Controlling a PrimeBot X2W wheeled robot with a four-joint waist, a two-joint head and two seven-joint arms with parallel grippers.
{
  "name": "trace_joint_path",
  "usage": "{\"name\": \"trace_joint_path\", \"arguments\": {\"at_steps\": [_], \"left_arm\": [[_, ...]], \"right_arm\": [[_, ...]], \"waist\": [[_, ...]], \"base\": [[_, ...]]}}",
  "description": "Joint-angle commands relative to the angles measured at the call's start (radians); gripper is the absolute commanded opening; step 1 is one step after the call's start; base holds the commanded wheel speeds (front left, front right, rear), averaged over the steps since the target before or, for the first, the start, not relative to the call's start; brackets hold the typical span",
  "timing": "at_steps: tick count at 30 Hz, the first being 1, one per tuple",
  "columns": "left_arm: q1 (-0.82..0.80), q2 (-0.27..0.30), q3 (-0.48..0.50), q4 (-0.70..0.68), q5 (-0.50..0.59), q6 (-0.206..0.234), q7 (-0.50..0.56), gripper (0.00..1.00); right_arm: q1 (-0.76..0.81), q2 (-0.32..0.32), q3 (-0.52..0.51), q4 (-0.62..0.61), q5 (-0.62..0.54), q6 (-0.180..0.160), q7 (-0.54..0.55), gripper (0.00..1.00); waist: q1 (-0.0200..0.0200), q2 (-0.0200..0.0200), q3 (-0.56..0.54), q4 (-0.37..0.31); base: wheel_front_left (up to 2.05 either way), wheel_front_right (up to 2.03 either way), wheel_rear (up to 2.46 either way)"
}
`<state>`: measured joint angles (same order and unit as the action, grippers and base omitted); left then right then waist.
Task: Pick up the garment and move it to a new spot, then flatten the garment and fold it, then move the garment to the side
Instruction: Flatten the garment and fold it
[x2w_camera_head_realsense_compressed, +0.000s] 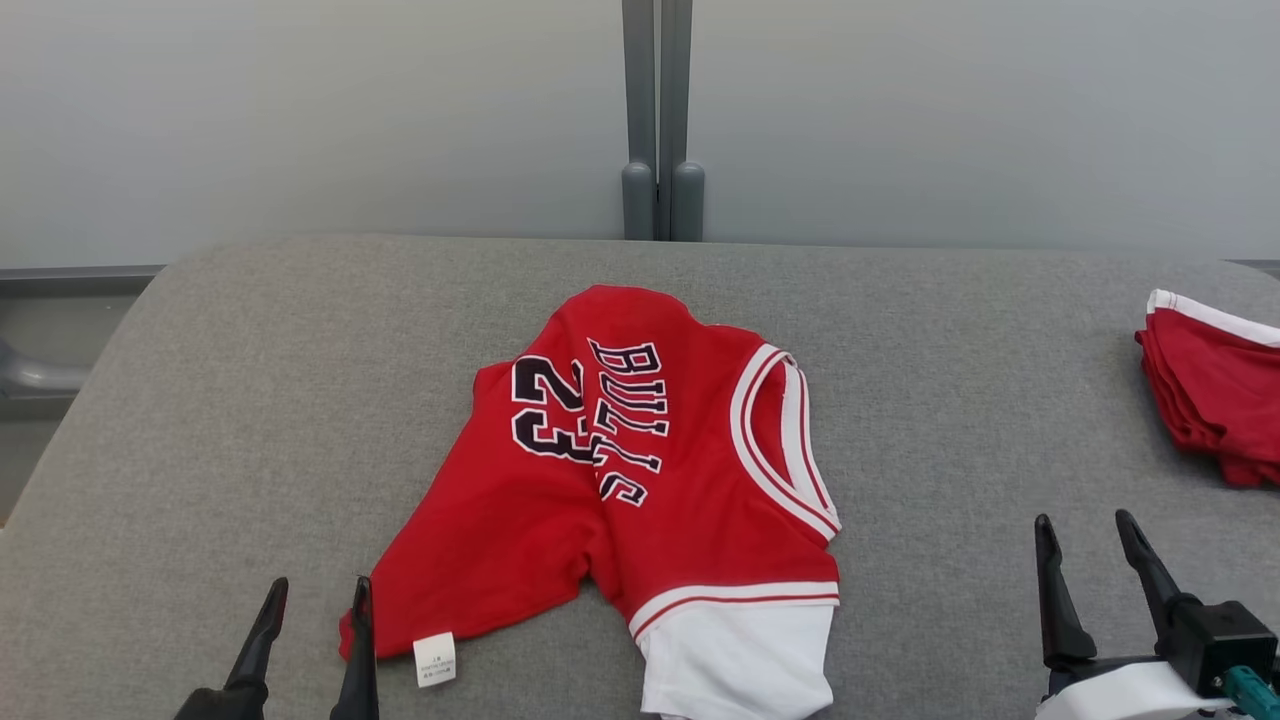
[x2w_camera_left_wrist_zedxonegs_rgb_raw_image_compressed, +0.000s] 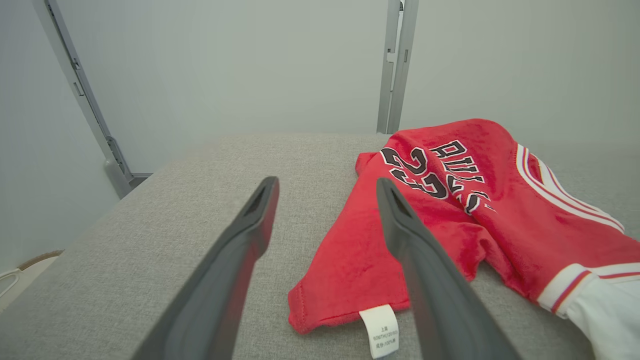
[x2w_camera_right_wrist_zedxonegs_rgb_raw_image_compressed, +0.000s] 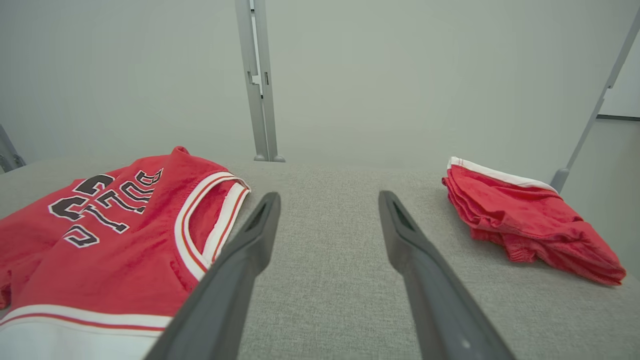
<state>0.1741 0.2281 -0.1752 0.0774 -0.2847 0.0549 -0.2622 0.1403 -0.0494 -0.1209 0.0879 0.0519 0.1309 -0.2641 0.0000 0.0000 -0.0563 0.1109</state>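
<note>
Both my tools are spread wide and holding nothing right now. My left tool (x2w_camera_head_realsense_compressed: 321, 582) sits at the near left of the grey counter (x2w_camera_head_realsense_compressed: 250, 400), its inner finger right at the hem corner of the red jersey (x2w_camera_head_realsense_compressed: 680, 480) — in the head view it looks like it's brushing the cloth, but I can't tell if it really touches. My right tool (x2w_camera_head_realsense_compressed: 1084, 518) is over bare counter, apart from the jersey, between it and a folded red pile (x2w_camera_head_realsense_compressed: 1210, 390). The jersey lies rumpled mid-counter, the 23 and the lettering facing up, sideways and creased so a fold swallows parts of them. The head view cuts off the jersey's white panel at the bottom edge and the red pile at the right edge; the right wrist view gets that whole pile, white trim along its far side. The left wrist view gets the little white label (x2w_camera_left_wrist_zedxonegs_rgb_raw_image_compressed: 382, 327) up close — print's too small to read.
</note>
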Motion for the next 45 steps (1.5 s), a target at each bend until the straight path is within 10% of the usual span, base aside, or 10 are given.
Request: {"name": "trace_joint_path", "arguments": {"at_steps": [1,11,32,38,45], "left_arm": [[0.019,-0.018,0.022,-0.001,0.023,-0.036,-0.003,1.00],[0.023,-0.118,0.107,-0.001,0.107,-0.168,-0.003,1.00],[-0.009,-0.130,0.110,0.015,0.126,-0.186,-0.003,1.00],[-0.028,-0.119,0.147,0.113,0.136,-0.178,-0.003,1.00],[-0.123,-0.106,0.152,0.294,0.131,-0.150,0.063,1.00]], "right_arm": [[0.016,-0.003,0.001,0.009,0.004,0.000,0.000,1.00],[0.036,-0.002,-0.012,0.031,0.042,0.000,0.000,1.00],[-0.001,-0.002,0.008,0.028,0.056,0.000,0.000,1.00],[-0.025,-0.001,0.168,0.093,0.132,0.000,0.024,1.00],[-0.067,-0.022,0.437,0.139,0.189,0.000,0.294,1.00]], "waist": [[0.0000,0.0000,-0.002,0.000],[0.0000,0.0000,0.010,-0.030],[0.0000,0.0000,0.027,-0.072],[0.0000,0.0000,0.044,-0.076],[0.0000,0.0000,0.086,-0.080]], "base": [[0.00,0.00,0.00],[0.00,0.00,0.00],[0.00,0.00,0.00],[0.00,0.00,0.00],[0.00,0.00,0.00]]}}
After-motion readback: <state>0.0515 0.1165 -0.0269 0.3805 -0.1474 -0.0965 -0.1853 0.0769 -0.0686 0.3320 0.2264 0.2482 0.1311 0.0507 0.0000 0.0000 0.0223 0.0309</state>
